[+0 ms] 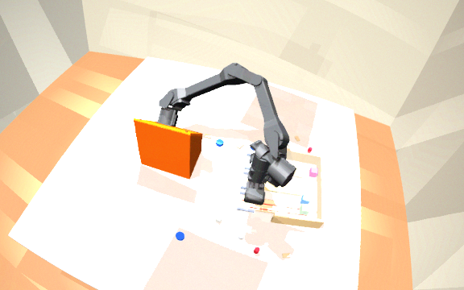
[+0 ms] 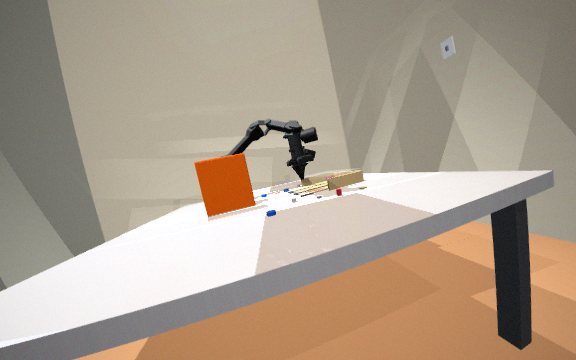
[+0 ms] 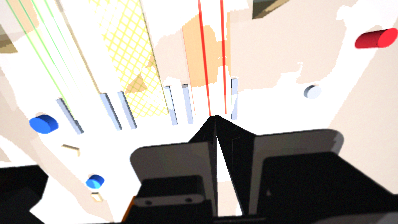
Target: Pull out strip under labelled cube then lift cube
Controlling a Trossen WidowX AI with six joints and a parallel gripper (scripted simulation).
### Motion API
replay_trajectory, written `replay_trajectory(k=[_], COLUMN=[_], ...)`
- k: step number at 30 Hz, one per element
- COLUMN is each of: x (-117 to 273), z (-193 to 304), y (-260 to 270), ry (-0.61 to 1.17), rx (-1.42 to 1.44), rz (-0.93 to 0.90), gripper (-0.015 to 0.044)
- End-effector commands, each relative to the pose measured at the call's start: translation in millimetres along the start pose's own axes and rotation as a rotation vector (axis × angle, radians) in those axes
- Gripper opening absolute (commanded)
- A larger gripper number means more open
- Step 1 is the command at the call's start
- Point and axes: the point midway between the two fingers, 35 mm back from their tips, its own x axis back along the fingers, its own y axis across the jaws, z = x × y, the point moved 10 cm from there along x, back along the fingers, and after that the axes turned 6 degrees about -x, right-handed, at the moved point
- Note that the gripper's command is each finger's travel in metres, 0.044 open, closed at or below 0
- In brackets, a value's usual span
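Main risk: dragging the wrong strip. The gripper (image 3: 216,120) is pinched fully narrow with its tips at the near end of the red-lined strip (image 3: 212,60). The yellow hatched strip (image 3: 127,50) lies just left of the tips and the green-lined strip (image 3: 45,45) further left. No label readable on any cube, so cannot tell which strip carries the labelled one. 3 cubes sit beyond the hand, at the far end of the tray (image 1: 319,189): pink cube (image 1: 313,172), blue cube (image 1: 304,200), green cube (image 1: 304,210).

Second risk: pulling on nothing. With the jaws nearly together, cannot tell whether a thin edge is caught or the tips only closed beside the small upright tabs (image 3: 234,97). Could slip free on the first tug.

Third risk: a quick pull might tip or slide the cube off its strip, or against the tray wall.

Pose: arm (image 1: 270,113) arched high from its base, forearm dropping steeply, wrist pointing almost straight down, tips at or just above the table at the tray's open side.
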Motion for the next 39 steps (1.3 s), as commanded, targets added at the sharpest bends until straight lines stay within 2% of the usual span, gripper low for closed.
replay_trajectory(k=[1, 39], x=[-8, -64], z=[-1, -1], y=[-2, -3], ry=[0.002, 0.002], rx=[-0.003, -0.003], rz=[-0.001, -0.004], gripper=[0.0000, 0.0000])
